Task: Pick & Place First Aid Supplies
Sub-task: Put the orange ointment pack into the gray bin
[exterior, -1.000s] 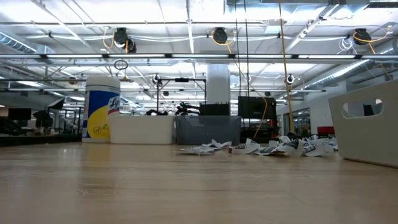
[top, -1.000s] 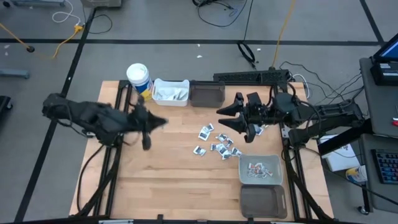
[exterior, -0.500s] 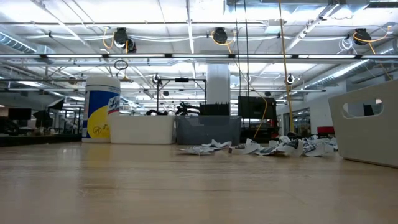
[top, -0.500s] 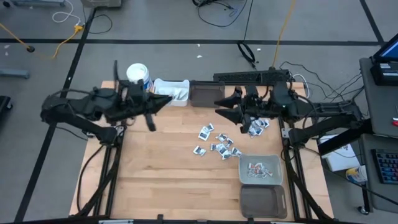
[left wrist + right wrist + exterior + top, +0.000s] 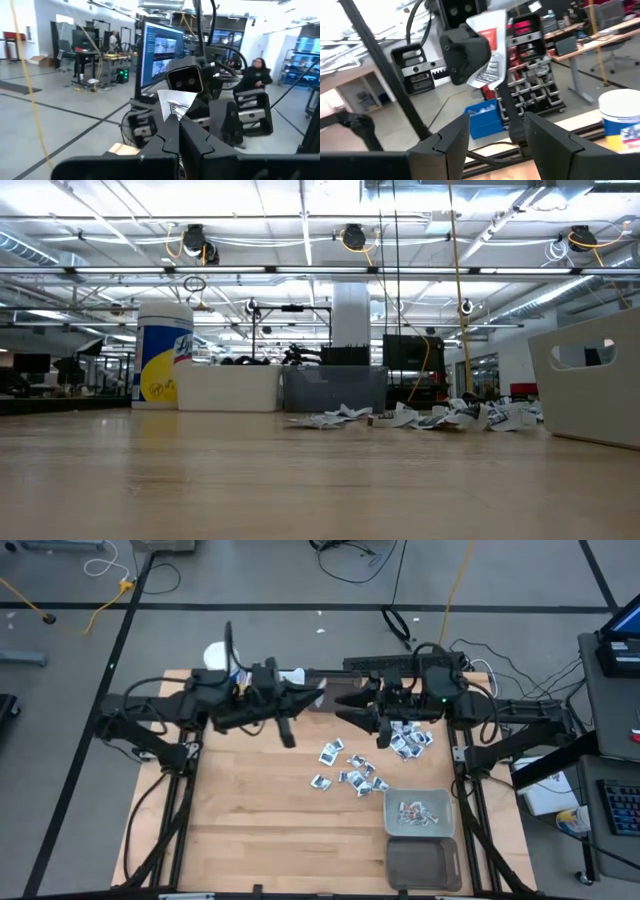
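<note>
My left gripper (image 5: 305, 695) is high above the table's far middle, pointing level toward the right arm. It is shut on one white first aid packet (image 5: 175, 102), which shows red and dark print in the right wrist view (image 5: 492, 47). My right gripper (image 5: 492, 132) stands open a short way off, facing the packet, with nothing between its fingers (image 5: 350, 712). More packets (image 5: 350, 768) (image 5: 410, 738) lie flat and scattered on the wooden table (image 5: 250, 830), some under the right arm. Neither gripper shows in the low view. My left gripper pinches the packet's near end (image 5: 172, 116) between its two shut fingers. The fingers come level from the table's left. The packet sticks out past the fingertips, roughly upright and a little tilted, lifted clear of the table.
A grey bin (image 5: 418, 812) holding packets and a dark bin (image 5: 422, 862) stand at the near right. A white bin (image 5: 228, 388), a dark bin (image 5: 335, 388) and a white cup with a yellow band (image 5: 165, 355) stand along the far edge. The table's near left is bare wood.
My left gripper, shut throughout, has risen and swung from the table's left toward its far middle, tipping from slanting down to level. My right gripper has shifted a little toward the far edge and toward the left gripper, staying open.
</note>
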Robot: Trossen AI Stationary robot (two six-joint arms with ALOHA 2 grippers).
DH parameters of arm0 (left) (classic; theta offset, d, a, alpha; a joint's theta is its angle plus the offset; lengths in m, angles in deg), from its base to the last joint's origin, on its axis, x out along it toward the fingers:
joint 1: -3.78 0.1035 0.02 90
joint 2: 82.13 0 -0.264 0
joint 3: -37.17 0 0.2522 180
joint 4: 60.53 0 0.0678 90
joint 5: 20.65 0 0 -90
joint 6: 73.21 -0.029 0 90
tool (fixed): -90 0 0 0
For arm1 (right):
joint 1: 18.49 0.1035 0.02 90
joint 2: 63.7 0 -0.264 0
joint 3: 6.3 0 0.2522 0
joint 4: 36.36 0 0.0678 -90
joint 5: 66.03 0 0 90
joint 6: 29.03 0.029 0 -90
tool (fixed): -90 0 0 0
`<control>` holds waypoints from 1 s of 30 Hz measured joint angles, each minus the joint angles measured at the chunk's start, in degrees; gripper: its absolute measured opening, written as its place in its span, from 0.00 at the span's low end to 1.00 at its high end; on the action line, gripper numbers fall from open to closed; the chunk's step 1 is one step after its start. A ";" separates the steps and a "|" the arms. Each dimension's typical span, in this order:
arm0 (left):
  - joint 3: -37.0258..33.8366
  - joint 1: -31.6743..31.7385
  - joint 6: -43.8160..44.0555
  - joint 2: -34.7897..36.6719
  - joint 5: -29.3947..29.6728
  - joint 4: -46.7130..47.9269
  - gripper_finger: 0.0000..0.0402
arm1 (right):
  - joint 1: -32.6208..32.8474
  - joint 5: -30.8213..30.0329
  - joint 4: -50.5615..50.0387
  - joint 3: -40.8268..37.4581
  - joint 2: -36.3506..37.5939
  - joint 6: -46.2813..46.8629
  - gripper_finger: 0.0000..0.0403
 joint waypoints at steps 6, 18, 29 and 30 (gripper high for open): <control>4.66 0.42 -0.02 -4.56 -1.82 0.99 0.00 | -0.02 0.70 0.92 0.00 0.46 -1.56 0.45; 5.63 0.38 0.17 -6.42 -3.52 0.53 0.00 | 0.15 6.43 4.89 0.00 0.45 0.51 0.43; 5.63 0.26 0.26 -6.42 -3.09 1.09 0.00 | 0.17 6.68 5.78 -0.07 -0.73 1.57 0.04; 5.63 0.19 0.25 -6.41 -3.07 1.01 0.00 | 0.17 6.68 6.08 -0.07 -0.72 1.59 0.02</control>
